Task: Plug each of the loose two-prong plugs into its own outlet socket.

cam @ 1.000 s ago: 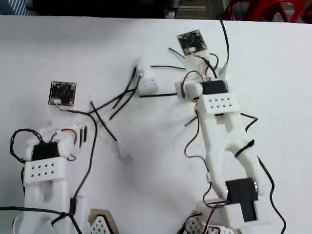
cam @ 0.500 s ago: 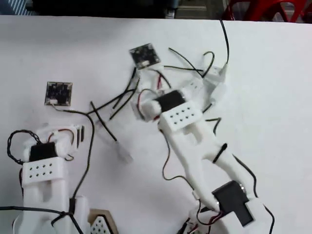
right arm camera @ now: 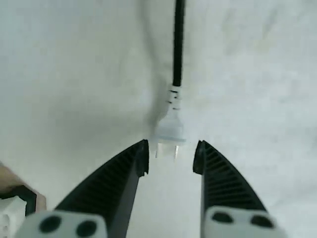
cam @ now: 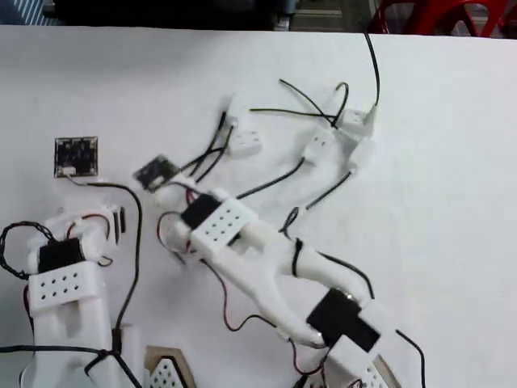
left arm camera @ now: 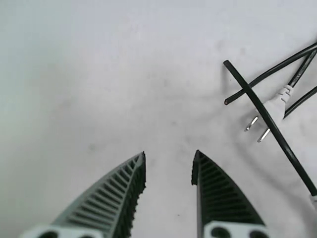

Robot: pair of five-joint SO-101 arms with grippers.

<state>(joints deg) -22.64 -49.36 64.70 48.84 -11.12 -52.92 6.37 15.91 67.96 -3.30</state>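
Nearest the camera, two white arms rose from the front edge of the white desk [cam: 452, 210]. The left arm [cam: 65, 283] stood at the near left corner. The right arm [cam: 266, 259] slanted from the near right across the middle of the desk toward the left.

The left gripper [left arm camera: 169, 155] hung over bare desk, its ribbed fingers moderately parted with nothing between them. Farther out and off to one side lay a white two-prong plug [left arm camera: 275, 101], prongs turned back toward the gripper and well apart from the fingertips. A black cable [left arm camera: 257, 106] lay across it.

The right gripper [right arm camera: 171, 144] stood parted about as wide. Its fingertips flanked the metal prongs of a second plug [right arm camera: 169, 130], white and lying flat on the desk, but were not closed on it. That plug's black cord [right arm camera: 178, 44] ran straight away from the gripper.

Beyond the right arm's wrist, seen from above, loose black cords [cam: 208, 158] fanned toward a white outlet block [cam: 245, 143]. Farther right sat a cluster of smaller white pieces [cam: 354, 125] joined by more black cord. Whether any plug was seated there could not be made out. A red chair frame [cam: 452, 16] showed past the desk's far edge.
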